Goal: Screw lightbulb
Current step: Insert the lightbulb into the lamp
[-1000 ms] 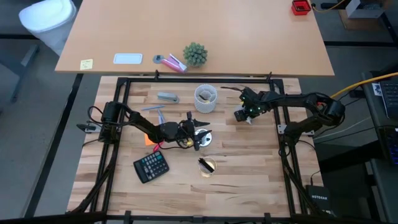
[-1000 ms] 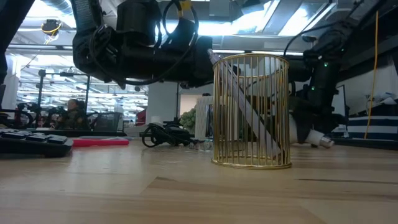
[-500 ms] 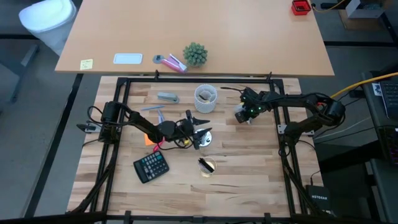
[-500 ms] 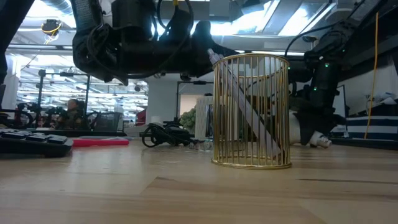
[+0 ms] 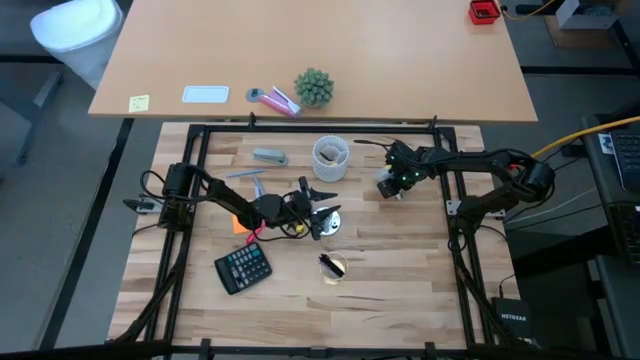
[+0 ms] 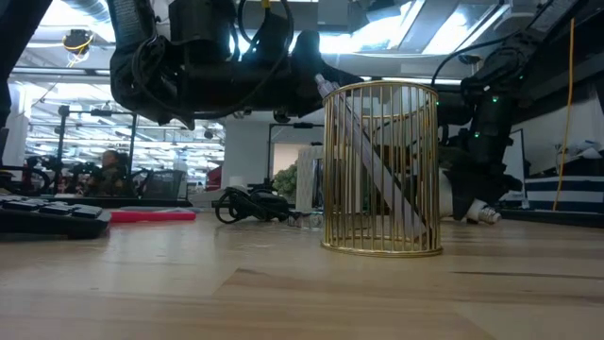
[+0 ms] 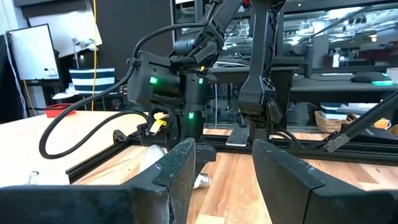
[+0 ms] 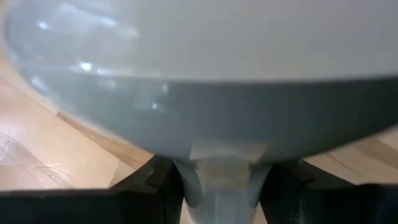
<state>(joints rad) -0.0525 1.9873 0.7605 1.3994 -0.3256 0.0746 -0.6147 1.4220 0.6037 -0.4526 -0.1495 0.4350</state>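
Your right gripper has crept slightly toward table middle, pinching lightbulb low over wood; bulb secured, socket not yet reached; left gripper spread, waiting mid-table.

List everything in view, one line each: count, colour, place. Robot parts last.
lightbulb: one, white, lying on the table under the right gripper
wire cup: one, gold, table front centre, holding a pen
socket: one, silver, table centre by the left gripper
calculator: one, black, table front left
pale cup: one, translucent, table back centre
grey object: one, table back left
orange patch: one, under the left arm
plant: one, green, on the desk behind
white card: one, desk behind
sticky note: one, yellow, desk behind
red box: one, desk's far right corner
left gripper: open, over table centre
right gripper: down at the lightbulb, back right
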